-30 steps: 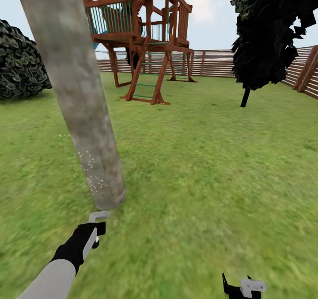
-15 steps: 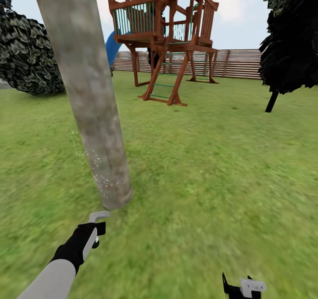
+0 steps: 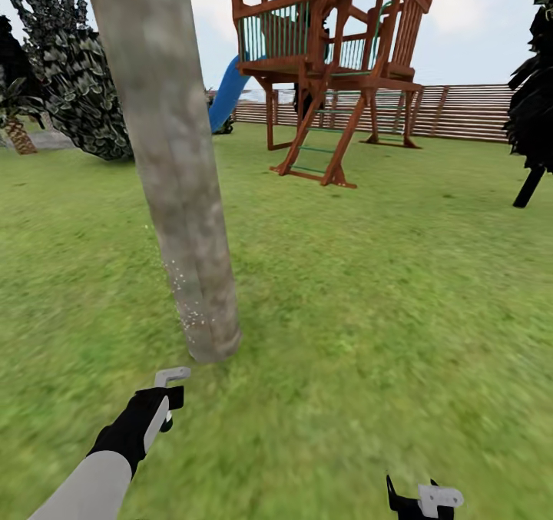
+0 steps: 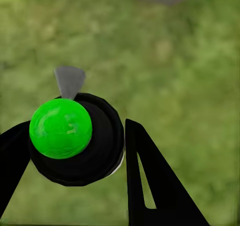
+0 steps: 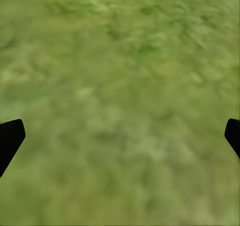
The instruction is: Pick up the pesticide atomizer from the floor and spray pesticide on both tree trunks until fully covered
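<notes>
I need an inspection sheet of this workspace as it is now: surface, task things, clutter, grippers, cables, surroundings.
Surface: grass lawn, blurred near the robot.
Job's things: tree trunk rises just ahead of the left gripper, pale specks low on its bark; pesticide atomizer sits between the left fingers, its grey trigger head towards the trunk.
Clutter: nothing seen.
Grippers: left gripper shut on the atomizer; right gripper open over bare grass.
Cables: nothing seen.
Surroundings: wooden play tower with blue slide, slat fence, dark tree at right.

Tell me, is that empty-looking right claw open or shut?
Open. In the right wrist view the right gripper shows its two dark fingertips far apart at opposite edges, with only grass between the jaws.
</notes>
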Controlling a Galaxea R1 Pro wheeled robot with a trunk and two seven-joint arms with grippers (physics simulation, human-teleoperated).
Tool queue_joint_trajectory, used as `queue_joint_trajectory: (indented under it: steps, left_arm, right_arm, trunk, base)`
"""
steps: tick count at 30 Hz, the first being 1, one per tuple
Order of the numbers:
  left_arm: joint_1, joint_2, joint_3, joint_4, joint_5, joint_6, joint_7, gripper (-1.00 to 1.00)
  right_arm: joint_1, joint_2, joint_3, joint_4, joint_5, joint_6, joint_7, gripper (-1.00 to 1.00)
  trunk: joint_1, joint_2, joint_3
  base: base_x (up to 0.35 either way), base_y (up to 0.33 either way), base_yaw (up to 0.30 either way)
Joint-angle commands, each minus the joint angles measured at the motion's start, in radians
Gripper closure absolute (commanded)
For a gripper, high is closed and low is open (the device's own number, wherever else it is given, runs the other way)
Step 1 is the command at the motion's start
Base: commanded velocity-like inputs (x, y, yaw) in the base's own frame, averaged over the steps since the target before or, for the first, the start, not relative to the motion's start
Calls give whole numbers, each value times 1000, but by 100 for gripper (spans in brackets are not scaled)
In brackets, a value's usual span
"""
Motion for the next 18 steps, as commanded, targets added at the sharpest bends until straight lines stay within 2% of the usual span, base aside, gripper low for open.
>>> queue_joint_trajectory:
  steps: [1,18]
  left_arm:
    - [0,0,0,0,0,0,0,100]
    - [0,0,0,0,0,0,0,100]
  right_arm:
    - [0,0,0,0,0,0,0,-100]
    - [0,0,0,0,1,0,0,-100]
  trunk:
    - [0,0,0]
    - [0,0,0]
  base:
    - [125,-257,279]
    - [119,-259,279]
